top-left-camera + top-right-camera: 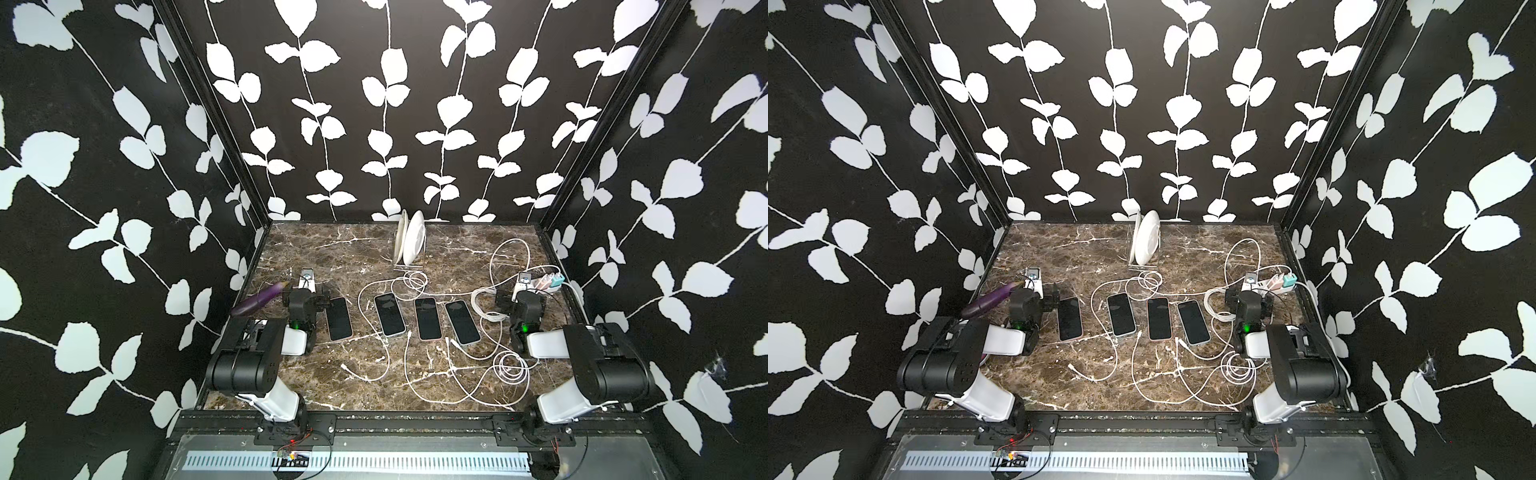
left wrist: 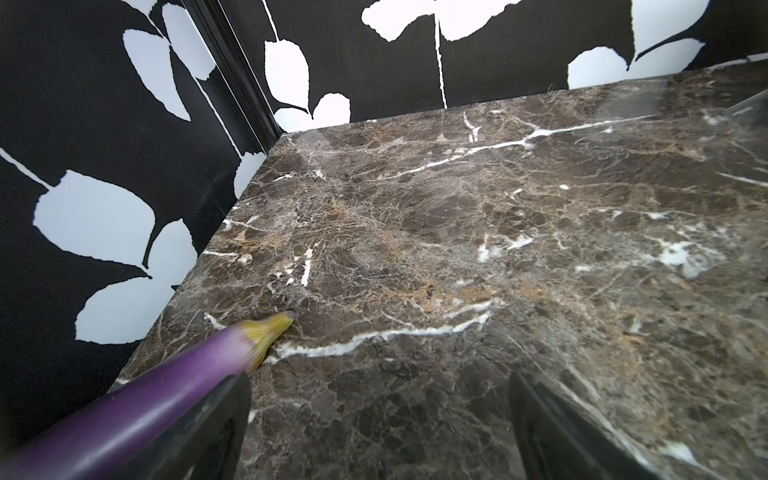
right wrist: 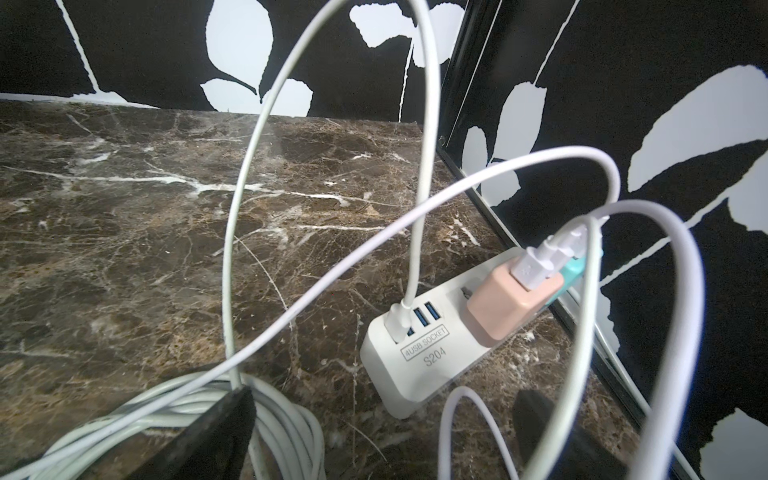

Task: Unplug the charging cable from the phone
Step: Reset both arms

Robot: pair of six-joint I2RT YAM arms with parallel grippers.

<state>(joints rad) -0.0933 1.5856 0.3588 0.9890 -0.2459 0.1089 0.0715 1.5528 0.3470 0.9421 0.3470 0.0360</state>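
- The four phones [image 1: 428, 318] lie side by side at the centre of the marble table [image 1: 332, 249], screens up, their long axes running from 12 to 6 o'clock. White cables sprawl around them toward 6 and 3 o'clock.
- A charging cable [image 1: 388, 355] seems to meet the 6 o'clock edge of the second phone [image 1: 389, 314], counted from 9 o'clock. At this size we cannot be sure its plug [image 1: 385, 338] is seated.
- The left gripper [image 2: 379, 376] hangs at 9 o'clock, jaws spread wide with nothing between them. An eggplant [image 2: 158, 390] lies just beside one finger.
- The right gripper [image 3: 384, 392] sits at 3 o'clock, equally wide and gripping nothing, with a power strip [image 3: 419, 365] ahead and a coiled cord [image 3: 282, 415] beside one finger.
- We judge the cable light and limp, so tugging the cord would only strain it. The stiff plug, right at the phone's edge, is the place to pinch.
- The phone probably slides easily on polished stone, so we would pin it with one gripper while the other draws the plug straight toward 6 o'clock.
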